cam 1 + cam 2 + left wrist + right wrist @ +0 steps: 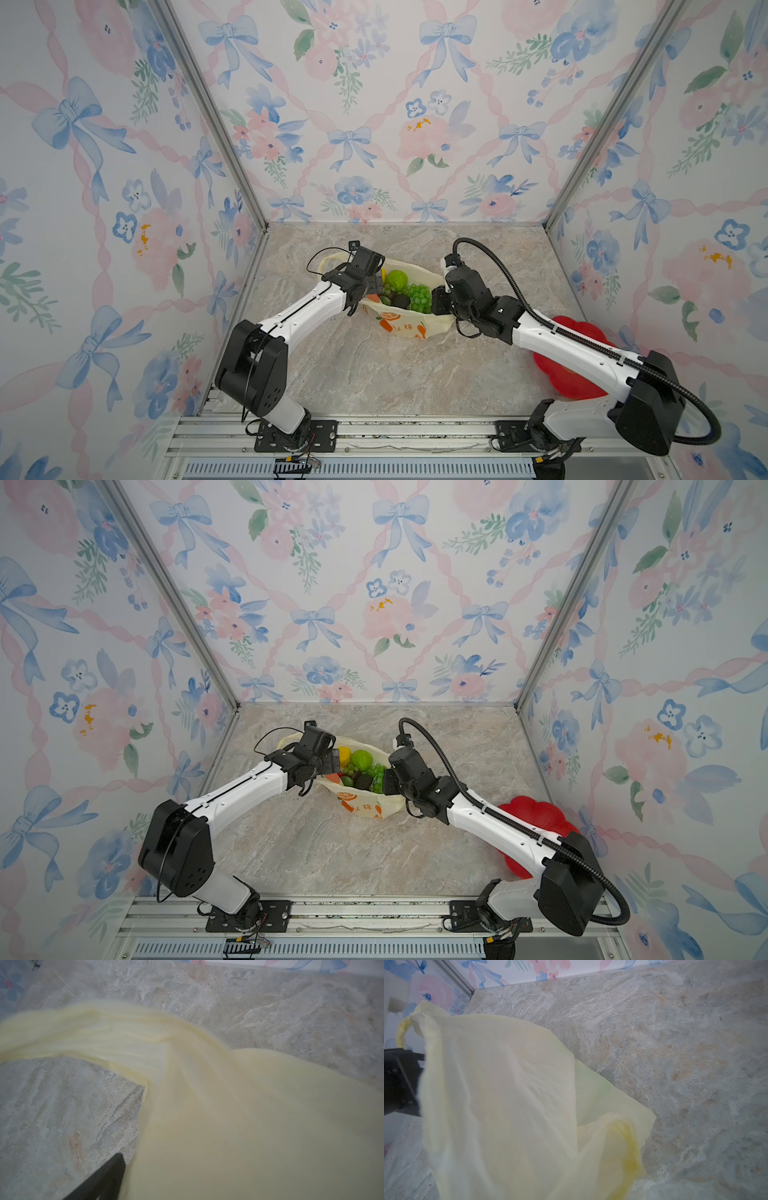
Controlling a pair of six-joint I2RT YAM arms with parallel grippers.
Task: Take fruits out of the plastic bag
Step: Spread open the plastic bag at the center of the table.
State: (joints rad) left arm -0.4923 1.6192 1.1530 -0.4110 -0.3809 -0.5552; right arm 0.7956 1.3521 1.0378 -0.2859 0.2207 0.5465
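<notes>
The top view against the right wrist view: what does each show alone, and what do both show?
Only a top view looks into the plastic bag at the fruits, such as the green grape bunch, and shows the red plate. Only the right wrist view shows the bag's film close up, faintly green in one spot. Both show the bag and the marble table.

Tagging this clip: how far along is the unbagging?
Done: nothing out yet; all visible fruits, grapes included, sit in the plastic bag. In hand: right gripper, jaws shut, seems to pinch the bag's rim; left gripper, jaws spread, at the opposite edge. Left: all fruits; none shows on the red plate.
</notes>
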